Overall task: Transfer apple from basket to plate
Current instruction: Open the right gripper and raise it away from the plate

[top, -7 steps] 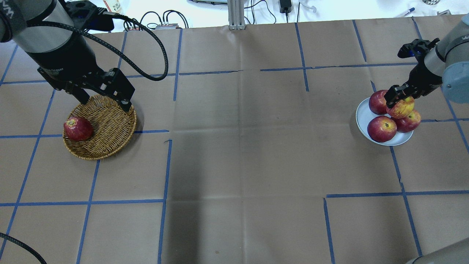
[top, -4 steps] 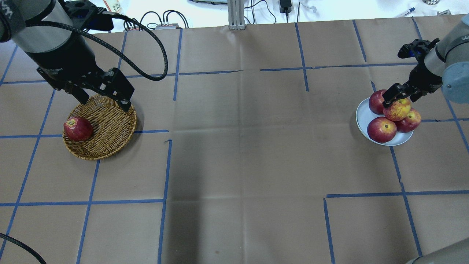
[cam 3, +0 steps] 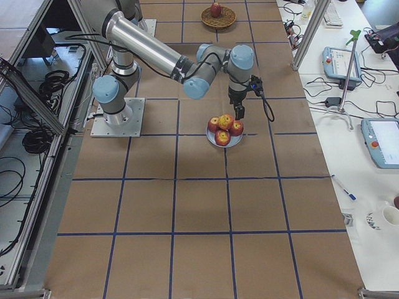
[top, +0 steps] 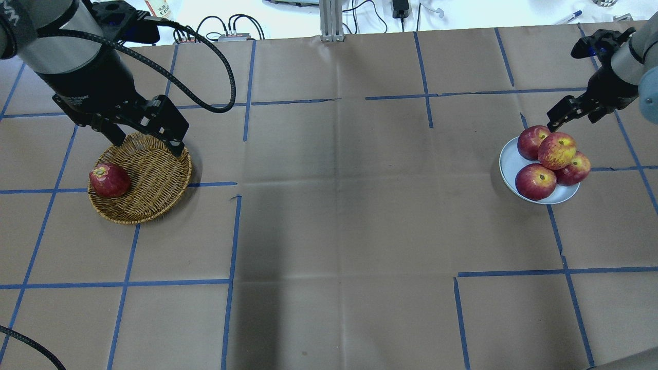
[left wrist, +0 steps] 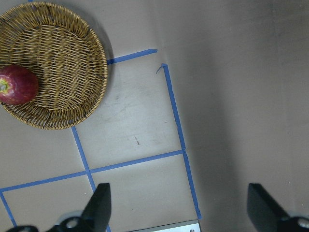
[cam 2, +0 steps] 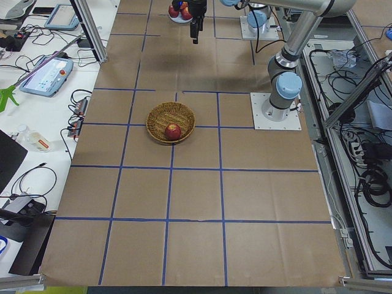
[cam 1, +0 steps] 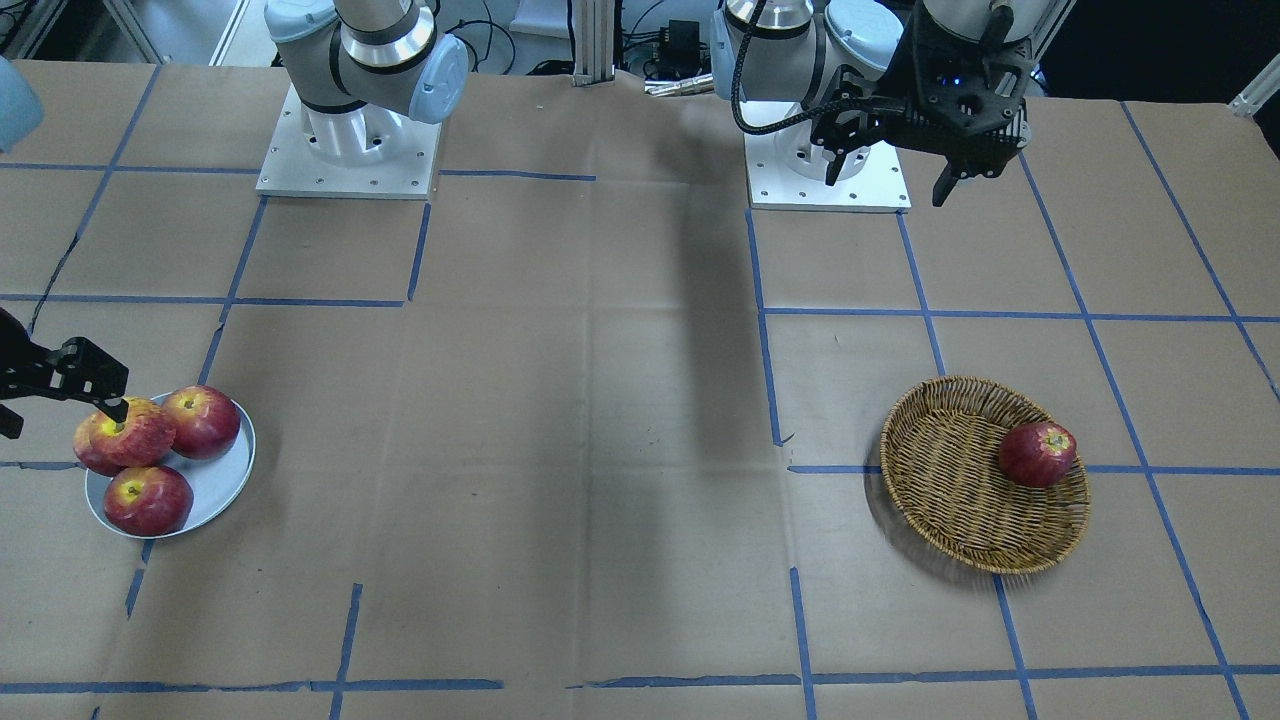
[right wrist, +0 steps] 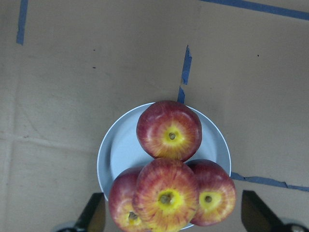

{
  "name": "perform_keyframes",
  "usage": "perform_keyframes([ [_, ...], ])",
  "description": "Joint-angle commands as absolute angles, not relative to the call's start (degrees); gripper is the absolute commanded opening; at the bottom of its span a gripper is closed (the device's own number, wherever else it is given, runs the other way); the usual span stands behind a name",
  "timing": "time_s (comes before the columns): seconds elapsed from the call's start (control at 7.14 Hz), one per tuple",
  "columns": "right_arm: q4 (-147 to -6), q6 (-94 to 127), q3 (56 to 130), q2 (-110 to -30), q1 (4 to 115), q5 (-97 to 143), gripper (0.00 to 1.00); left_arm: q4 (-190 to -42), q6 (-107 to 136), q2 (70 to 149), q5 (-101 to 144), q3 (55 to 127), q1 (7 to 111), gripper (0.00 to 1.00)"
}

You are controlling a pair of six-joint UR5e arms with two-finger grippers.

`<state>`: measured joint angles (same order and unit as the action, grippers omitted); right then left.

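The streaky orange-red apple (top: 556,150) rests on top of three dark-red apples on the pale grey-blue plate (top: 506,164). It also shows in the right wrist view (right wrist: 165,200) and the front view (cam 1: 130,437). My right gripper (top: 570,119) is open and empty, raised just behind the plate, its fingers (right wrist: 94,215) clear of the apple. The wicker basket (top: 154,174) at the left holds one deep-red apple (top: 109,180). My left gripper (top: 147,144) is open and empty, high over the table, well to the near side of the basket.
The three dark-red apples (top: 535,180) fill most of the plate. Blue tape lines cross the brown paper table. Cables and a metal post (top: 331,20) lie beyond the far edge. The basket (left wrist: 58,63) shows at the upper left of the left wrist view.
My right gripper has opened, let go of the streaky apple and drawn up and back from the plate. The apple stays on top of the pile. The left arm has not moved.
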<state>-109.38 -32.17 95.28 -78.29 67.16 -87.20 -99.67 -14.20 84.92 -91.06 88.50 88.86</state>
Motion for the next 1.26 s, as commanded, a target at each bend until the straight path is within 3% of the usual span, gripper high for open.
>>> perform_keyframes([
  [0.0, -95.4, -17.4, 91.3, -84.6, 74.8, -88.9, 1.00, -99.7, -14.2, 84.9, -91.1, 88.5, 88.9, 0.99],
  [0.56, -86.4, -1.2, 91.2, -91.5, 88.4, -89.1, 1.00, -99.7, -14.2, 84.9, -91.1, 88.5, 88.9, 0.99],
  [1.12, -86.2, -1.3, 91.4, -91.8, 88.9, -88.8, 1.00, -99.7, -14.2, 84.9, -91.1, 88.5, 88.9, 0.99],
])
